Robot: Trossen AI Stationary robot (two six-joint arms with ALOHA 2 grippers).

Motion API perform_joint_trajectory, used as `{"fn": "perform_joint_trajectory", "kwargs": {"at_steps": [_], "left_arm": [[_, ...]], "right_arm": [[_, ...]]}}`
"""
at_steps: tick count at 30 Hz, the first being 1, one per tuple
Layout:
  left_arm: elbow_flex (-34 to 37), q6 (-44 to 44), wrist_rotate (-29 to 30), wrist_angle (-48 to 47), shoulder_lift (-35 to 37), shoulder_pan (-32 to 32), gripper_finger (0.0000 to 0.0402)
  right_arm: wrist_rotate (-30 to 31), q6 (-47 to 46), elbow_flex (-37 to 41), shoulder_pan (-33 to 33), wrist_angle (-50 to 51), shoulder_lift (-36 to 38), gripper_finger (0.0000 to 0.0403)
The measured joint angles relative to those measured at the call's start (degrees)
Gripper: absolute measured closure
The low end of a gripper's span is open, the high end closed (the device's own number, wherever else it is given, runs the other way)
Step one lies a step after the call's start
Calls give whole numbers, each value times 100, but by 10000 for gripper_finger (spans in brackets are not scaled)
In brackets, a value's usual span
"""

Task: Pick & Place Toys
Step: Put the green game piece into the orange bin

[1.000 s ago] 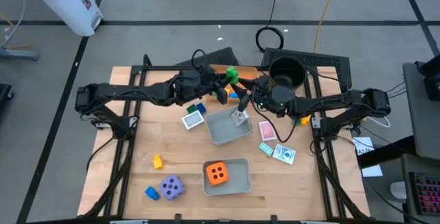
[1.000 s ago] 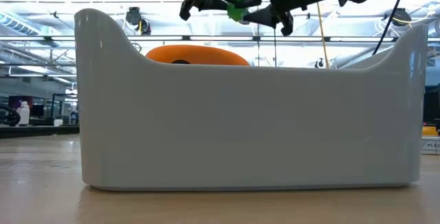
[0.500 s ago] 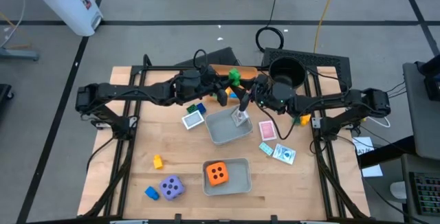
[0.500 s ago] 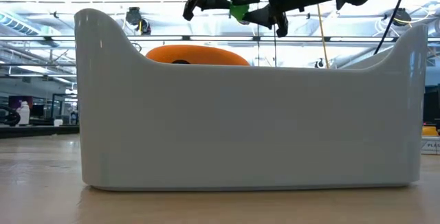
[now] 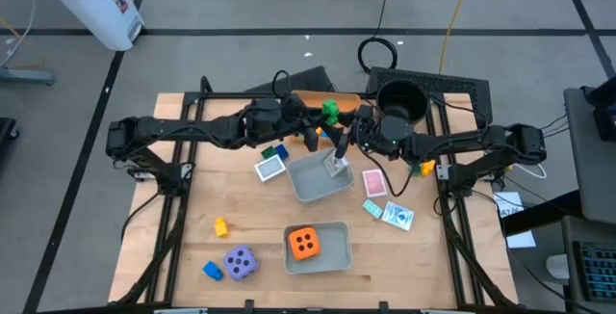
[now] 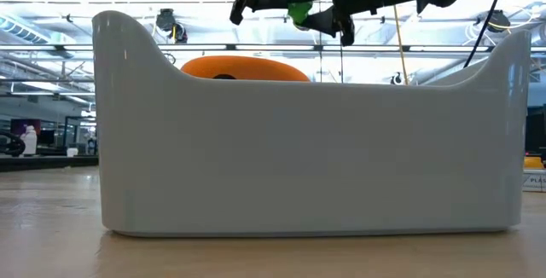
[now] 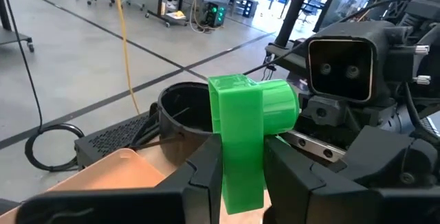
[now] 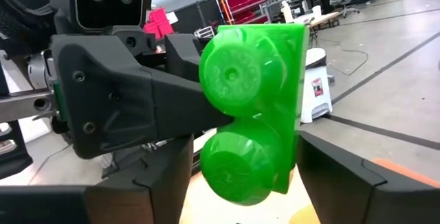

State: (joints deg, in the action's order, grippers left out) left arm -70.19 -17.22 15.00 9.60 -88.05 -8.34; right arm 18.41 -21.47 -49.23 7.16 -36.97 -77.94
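My left gripper was clamped on a green brick, held in the air just behind the grey tray, beside the black pot. My right gripper faced it with fingers apart around the brick's studded end, not squeezing. The brick looked light, stiff and smooth, likely slippery. I judged its flat side faces the safest place to take hold, not the rounded studs.

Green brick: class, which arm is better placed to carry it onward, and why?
Probably the left. The left pincer grips the green brick between its fingers, raised above the table. The right pincer only brackets the brick, its fingers apart.
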Motion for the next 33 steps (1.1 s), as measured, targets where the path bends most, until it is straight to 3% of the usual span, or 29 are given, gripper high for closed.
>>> {"fn": "perform_joint_trajectory", "kwargs": {"at_steps": [10,18,25,28,33], "left_arm": [[2,-25,-3,-32,0,7,314],[2,-76,-26,-29,0,4,314],[2,26,-390,-31,4,-83,312],[2,67,-548,-24,4,-151,293],[4,64,-759,-37,2,-282,226]], "right_arm": [[103,128,0,0,23,-6,257],[115,118,0,7,22,-6,261],[156,118,0,7,22,-4,267],[139,118,0,26,15,-4,267],[84,136,0,66,-44,-4,267]]}}
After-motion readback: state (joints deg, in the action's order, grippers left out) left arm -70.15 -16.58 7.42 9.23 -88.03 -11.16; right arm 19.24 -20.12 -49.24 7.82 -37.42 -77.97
